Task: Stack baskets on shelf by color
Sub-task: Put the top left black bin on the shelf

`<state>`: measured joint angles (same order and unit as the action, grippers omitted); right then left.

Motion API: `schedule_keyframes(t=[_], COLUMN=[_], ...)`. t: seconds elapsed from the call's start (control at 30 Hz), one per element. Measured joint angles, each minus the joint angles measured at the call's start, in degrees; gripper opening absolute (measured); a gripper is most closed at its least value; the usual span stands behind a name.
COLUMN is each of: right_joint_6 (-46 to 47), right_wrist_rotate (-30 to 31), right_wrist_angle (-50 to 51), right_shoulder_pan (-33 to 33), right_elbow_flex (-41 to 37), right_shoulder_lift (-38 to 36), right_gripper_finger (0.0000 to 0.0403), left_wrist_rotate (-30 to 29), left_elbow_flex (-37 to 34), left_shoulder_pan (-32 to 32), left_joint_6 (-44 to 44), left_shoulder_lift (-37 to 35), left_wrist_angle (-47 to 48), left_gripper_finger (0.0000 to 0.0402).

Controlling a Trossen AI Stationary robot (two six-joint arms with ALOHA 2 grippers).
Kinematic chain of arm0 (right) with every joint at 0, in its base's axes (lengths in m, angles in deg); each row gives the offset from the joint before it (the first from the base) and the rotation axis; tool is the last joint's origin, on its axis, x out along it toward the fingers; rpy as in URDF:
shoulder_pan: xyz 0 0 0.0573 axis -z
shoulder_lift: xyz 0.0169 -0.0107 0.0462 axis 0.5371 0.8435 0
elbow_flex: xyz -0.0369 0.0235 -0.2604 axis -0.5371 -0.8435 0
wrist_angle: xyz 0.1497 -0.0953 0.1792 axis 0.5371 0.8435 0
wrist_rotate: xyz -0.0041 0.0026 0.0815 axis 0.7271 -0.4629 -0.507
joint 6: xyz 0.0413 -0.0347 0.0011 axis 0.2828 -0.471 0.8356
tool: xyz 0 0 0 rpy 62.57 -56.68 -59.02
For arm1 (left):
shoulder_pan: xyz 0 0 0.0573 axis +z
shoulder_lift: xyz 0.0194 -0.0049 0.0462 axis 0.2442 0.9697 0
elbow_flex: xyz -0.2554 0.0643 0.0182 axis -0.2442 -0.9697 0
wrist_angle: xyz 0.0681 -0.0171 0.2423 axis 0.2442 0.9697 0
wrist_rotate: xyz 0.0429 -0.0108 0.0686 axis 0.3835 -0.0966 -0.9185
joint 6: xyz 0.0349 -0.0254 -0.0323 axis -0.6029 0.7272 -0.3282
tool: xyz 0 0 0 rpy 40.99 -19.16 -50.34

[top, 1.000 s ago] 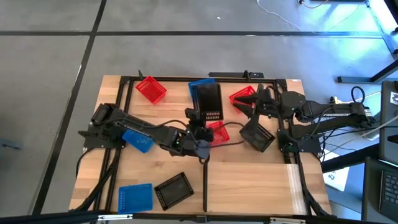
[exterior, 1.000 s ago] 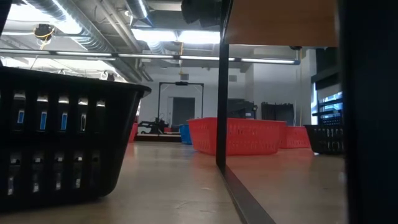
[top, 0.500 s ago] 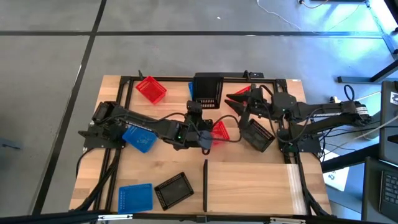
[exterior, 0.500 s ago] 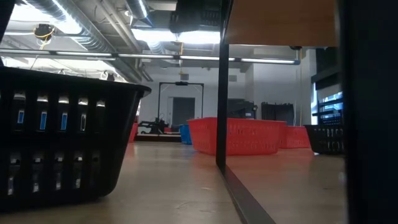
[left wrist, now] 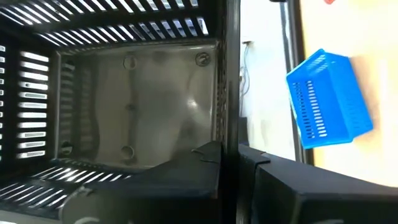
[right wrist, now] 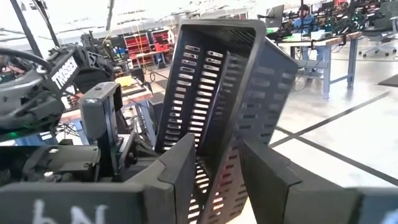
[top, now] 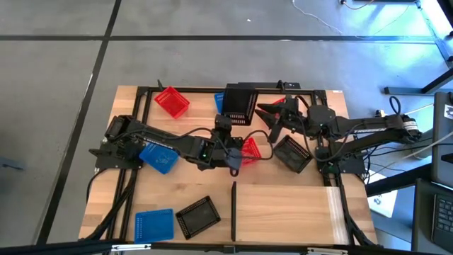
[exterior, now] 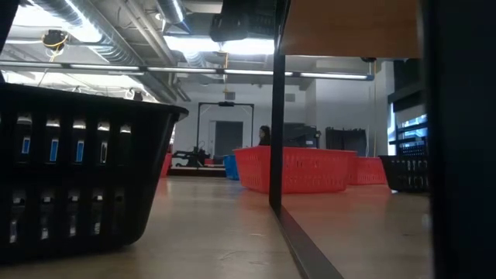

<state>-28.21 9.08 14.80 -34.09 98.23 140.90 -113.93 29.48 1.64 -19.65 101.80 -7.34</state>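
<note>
Starting at the near edge of the table: you had a near blue basket (top: pixel 154 225) and a near black basket (top: pixel 198 215) sitting side by side, each on its own. Just right of them was the shelf (top: pixel 283 212), with its thin black bar (top: pixel 233 211) along one side. As far as I could see, not one basket was on that panel.

Mid-table was the same story. A second blue basket (top: pixel 157 157) lay under the left arm, a middle red basket (top: pixel 248 150) sat near the centre, and a tilted black basket (top: pixel 292 154) was off to the right, all apart from each other.

A bit farther back was the only real action. Your left gripper (top: pixel 226 126) was clenched on the rim of the lifted black basket (top: pixel 238 104), holding it up off the table. Your right gripper (top: pixel 272 117) had reached in from the other side. Its fingers were part open with their tips just short of that basket's slotted wall, not yet around it as far as I could tell. It looked like a handover in the middle, but that's my guess.

At the far edge, a far red basket (top: pixel 172 101) sat on the left and a far blue basket (top: pixel 221 99) peeked out behind the lifted one. Another red basket (top: pixel 276 108) sat by the right gripper.

So honestly, you'd barely started. There were no colour stacks anywhere, one basket was in the air, and all nine were left to sort onto the shelf.
</note>
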Motion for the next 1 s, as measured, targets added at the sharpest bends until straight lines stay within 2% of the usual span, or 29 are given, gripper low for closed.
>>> schedule_keyframes(t=[0.23, 0.67, 0.77, 0.9, 1.0], right_joint_6=[0.83, 1.7, 1.85, 1.99, 2.07], right_wrist_rotate=[3.87, 7.32, 7.34, 7.48, 7.47], right_wrist_angle=[-0.32, -1.02, -1.02, -1.03, -0.96], right_shoulder_pan=[0.0, -0.07, -0.09, -0.07, -0.07], right_elbow_flex=[0.0, 0.0, 0.0, 0.0, 0.0], right_shoulder_lift=[1.71, 3.75, 3.75, 3.75, 3.75], right_gripper_finger=[0.0126, 0.0122, 0.0093, 0.0024, 0.0011], left_wrist_rotate=[0.2, 2.6, 2.6, 2.76, 5.13], left_elbow_flex=[0.0, 0.0, 0.0, 0.0, 0.0], left_shoulder_pan=[0.0, -1.74, -1.88, -1.87, -1.88], left_joint_6=[-0.23, -1.44, -1.42, -1.42, -1.42], left_shoulder_lift=[0.0, 0.0, 0.0, 0.0, 0.02], left_wrist_angle=[-0.32, -0.59, -0.59, -0.8, -1.1], left_gripper_finger=[0.0, 0.0, 0.0, 0.0, 0.0])
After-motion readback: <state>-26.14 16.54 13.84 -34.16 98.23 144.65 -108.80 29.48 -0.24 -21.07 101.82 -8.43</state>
